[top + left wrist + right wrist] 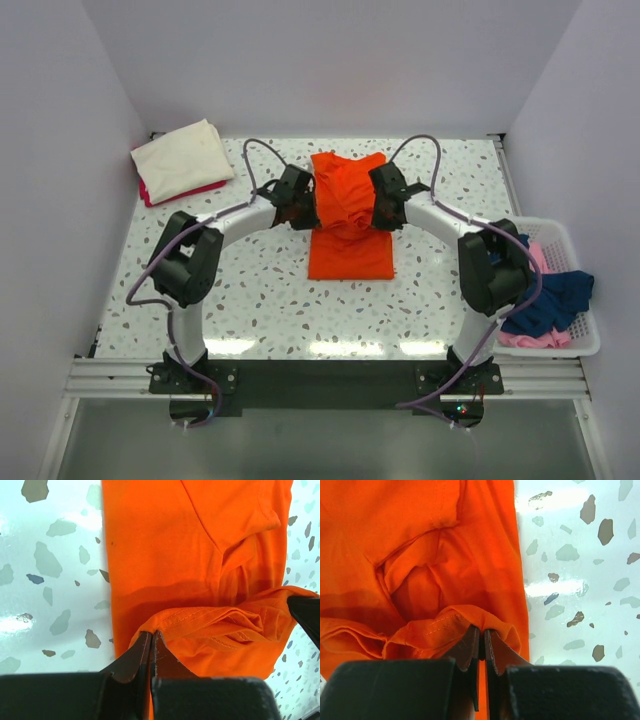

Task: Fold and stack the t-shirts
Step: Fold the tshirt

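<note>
A bright orange t-shirt (pixel 349 215) lies as a long strip in the middle of the table, its middle lifted and bunched between the two arms. My left gripper (pixel 305 208) is shut on the shirt's left hem edge (pixel 165 625), jaws pressed together (pixel 151 636). On the other side, my right gripper (pixel 385 208) is shut on the right hem edge (pixel 455 622), fingers pinching cloth (pixel 481 635). Folded cream t-shirt (pixel 183 158) rests on a magenta one (pixel 185 192) at the far left. Navy (pixel 550 295) and pale pink (pixel 535 338) shirts lie in the basket.
A white lattice basket (pixel 585 330) stands at the right edge of the speckled table (pixel 250 300). Grey walls close the left, right and far sides. Each arm curves inward, elbows out at the sides.
</note>
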`<state>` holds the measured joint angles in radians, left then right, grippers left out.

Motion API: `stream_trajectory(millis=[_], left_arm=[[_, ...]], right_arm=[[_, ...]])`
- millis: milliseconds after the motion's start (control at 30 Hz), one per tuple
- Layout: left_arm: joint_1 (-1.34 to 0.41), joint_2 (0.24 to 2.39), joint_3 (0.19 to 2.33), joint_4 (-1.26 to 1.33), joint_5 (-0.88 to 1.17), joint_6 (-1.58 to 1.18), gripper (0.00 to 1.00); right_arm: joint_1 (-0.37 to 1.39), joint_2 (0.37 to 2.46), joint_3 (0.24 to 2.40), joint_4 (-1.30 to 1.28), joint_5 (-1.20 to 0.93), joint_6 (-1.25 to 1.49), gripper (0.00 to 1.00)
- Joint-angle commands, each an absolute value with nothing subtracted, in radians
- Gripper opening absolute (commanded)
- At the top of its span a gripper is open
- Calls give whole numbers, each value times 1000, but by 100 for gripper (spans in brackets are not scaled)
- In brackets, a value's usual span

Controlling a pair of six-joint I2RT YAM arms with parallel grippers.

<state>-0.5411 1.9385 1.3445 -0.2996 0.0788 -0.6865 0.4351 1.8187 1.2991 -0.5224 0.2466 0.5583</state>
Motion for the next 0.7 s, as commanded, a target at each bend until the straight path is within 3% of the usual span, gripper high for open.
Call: stream_trajectory(millis=[0,300,367,400,433,467,500,567,667], left_arm=[[-529,1951,1396,-250,106,-669,0],[-505,1982,1405,-239,120,-667,0],[-500,1983,1405,-230,132,-661,1],[-496,1982,1407,-227,133,-658,5],[-492,1976,1405,-218,146,-655,12],[-488,1971,1402,-186,158,-652,31],[-488,1964,1396,-169,170,-643,38],[-485,1936,1384,-157,184,-637,49],[-483,1890,1362,-164,178,-626,50]], right_arm=[[414,1835,1345,-502,230,557,0],[364,1865,1371,-499,189,554,0],[348,1867,1377,-492,164,551,6],[344,1864,1378,-491,158,551,9],[339,1859,1378,-488,153,549,19],[336,1853,1374,-486,146,549,25],[333,1842,1371,-482,144,551,36],[328,1806,1355,-472,147,549,45],[327,1757,1339,-477,152,543,49]])
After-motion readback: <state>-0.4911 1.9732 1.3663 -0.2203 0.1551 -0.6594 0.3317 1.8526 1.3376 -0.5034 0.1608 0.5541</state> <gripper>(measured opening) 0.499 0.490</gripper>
